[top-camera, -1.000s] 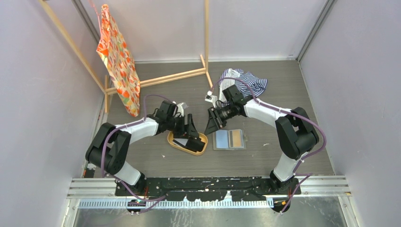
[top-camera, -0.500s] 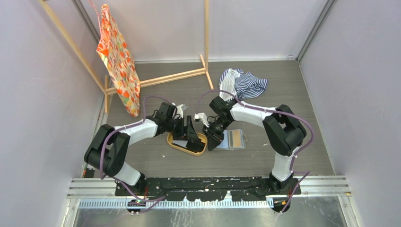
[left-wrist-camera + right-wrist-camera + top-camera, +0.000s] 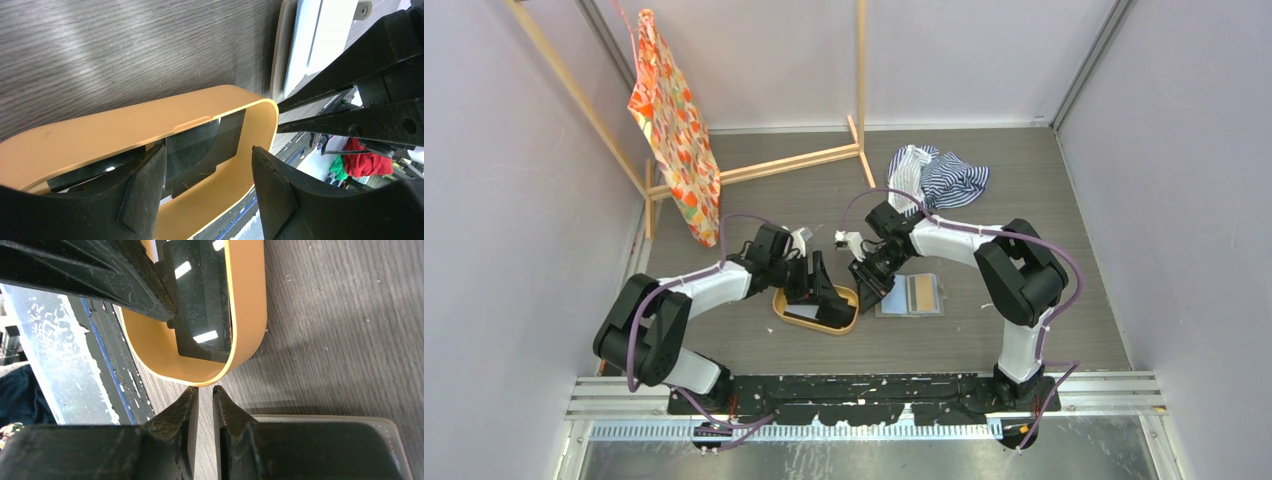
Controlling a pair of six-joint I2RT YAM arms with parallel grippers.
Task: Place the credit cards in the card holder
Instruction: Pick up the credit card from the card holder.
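left gripper (image 3: 205, 167): jaws spread, tips down inside the tray, one finger on each side of the black cards; not pinching anything
black cards (image 3: 200, 142): flat on the tray bed, right between the left gripper's fingers; lying flush, so a lift likely needs an edge worked up first
tray (image 3: 125, 127): orange oval with a low wall; left gripper is inside it, right gripper is at its outer end wall, can't tell if they touch
right gripper (image 3: 205, 392): jaws drawn almost together, thin slit, nothing in it; tips low over the worktop (image 3: 340, 315), in the gap between tray and card holder; my read: it is there to stop the tray sliding
card holder (image 3: 325, 419): just under the right gripper's fingers, lying open and flat, pale inside up so the pockets are reachable
orange-tan rectangle (image 3: 922, 294): on the holder half farther from the right gripper's tips; likely a card already seated
step: picking from the tray, no card in either gripper
far: striped cloth (image 3: 944, 175) and wooden frame (image 3: 799, 160), well beyond both grippers, not involved
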